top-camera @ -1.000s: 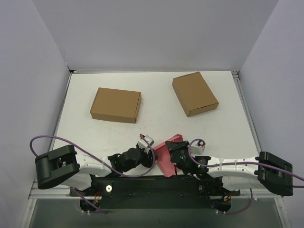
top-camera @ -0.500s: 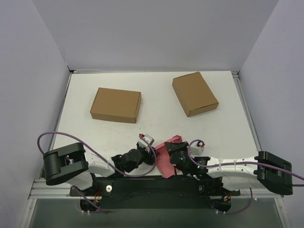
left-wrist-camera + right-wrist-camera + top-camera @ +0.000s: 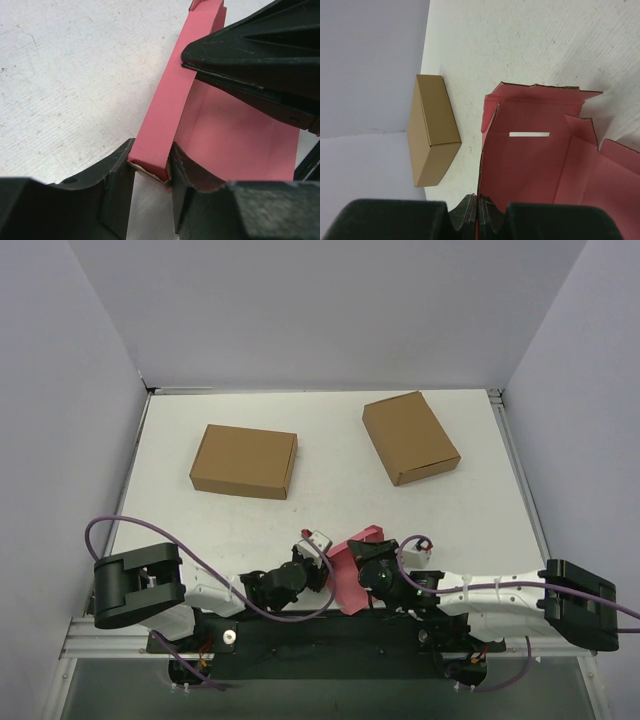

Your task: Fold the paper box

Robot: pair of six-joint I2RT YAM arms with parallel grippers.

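- Top external view: we see the white table (image 3: pixel 330 515), with the left brown box (image 3: pixel 244 461) and the right brown box (image 3: pixel 410 437) on its far half. Both are closed, well apart from each other and away from the work.
- The paper box (image 3: pixel 347 578) lies at the near edge of the table, in the middle, between the two arms. We judge it partly formed. The left wrist view shows one long side wall folded up, while the right wrist view shows panels and flaps spread open and a slot unfilled.
- We think what is left is raising the other walls, tucking the tabs and closing the lid.
- The right gripper (image 3: pixel 478 210) is pinched tight on a thin edge of the paper box.
- The left gripper (image 3: pixel 151 167) straddles the end of the raised wall, its jaws narrow and seemingly pressed on both faces.
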